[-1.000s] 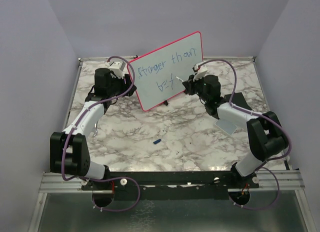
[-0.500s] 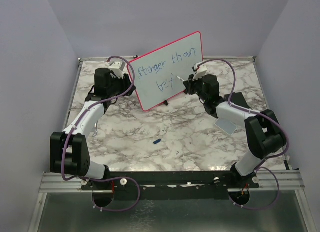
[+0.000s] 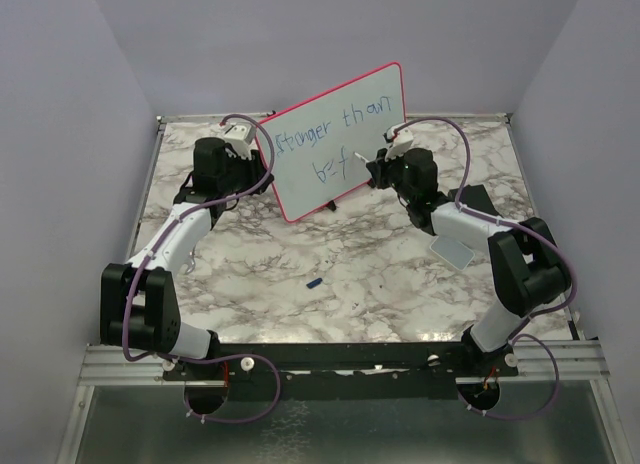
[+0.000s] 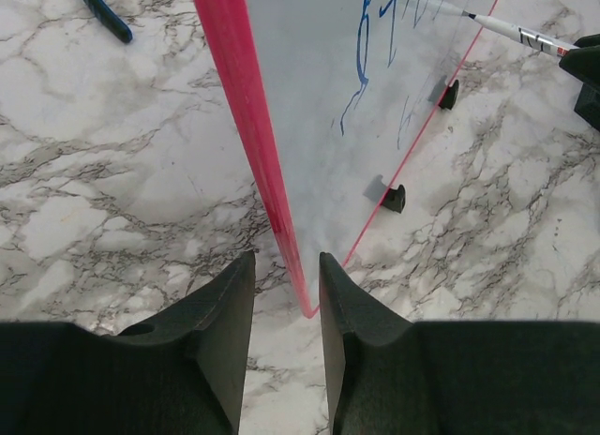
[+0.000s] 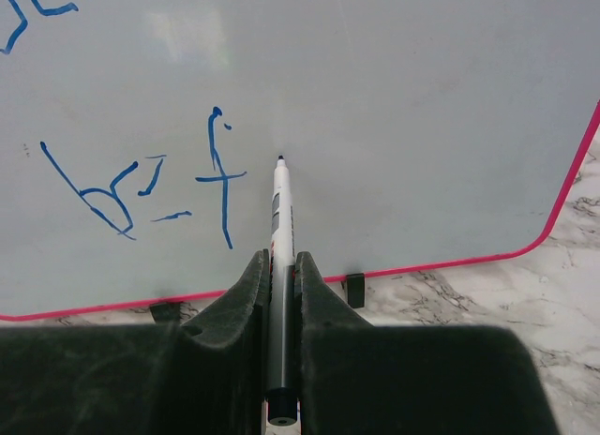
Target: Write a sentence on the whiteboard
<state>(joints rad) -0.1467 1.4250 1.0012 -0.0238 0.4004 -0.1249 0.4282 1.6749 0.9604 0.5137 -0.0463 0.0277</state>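
From above, the whiteboard (image 3: 372,102) stands tilted on the marble table (image 3: 330,314), directly ahead of both pincers. The left pincer (image 3: 259,168) is at its left edge and the right pincer (image 3: 373,168) is just off its lower right part. The sentence (image 3: 338,128) reads "Stronger than" on top, with a few strokes of a second row between the two pincers. A small blue piece (image 3: 314,282), probably a cap, lies well behind them on the marble. In the left wrist view, the left pincer's jaws are parted and straddle the board's pink-red frame (image 4: 246,107) near its bottom corner. Marble shows between the left finger and the frame, so no firm clamp is visible. The black feet (image 4: 394,199) are ahead and to the right. My worry is that pen pressure on an unclamped board could tip or slide it and smear the letters. In the right wrist view, the right pincer is closed on a marker (image 5: 278,210) that runs straight out between its fingers. The tip is at the board just right of the "f", though whether it touches I cannot tell. The second row lies ahead and to the left, and the bare board ahead and to the right is probably where the next letters go. A slanted or slipping marker would skip strokes or stray toward the frame.
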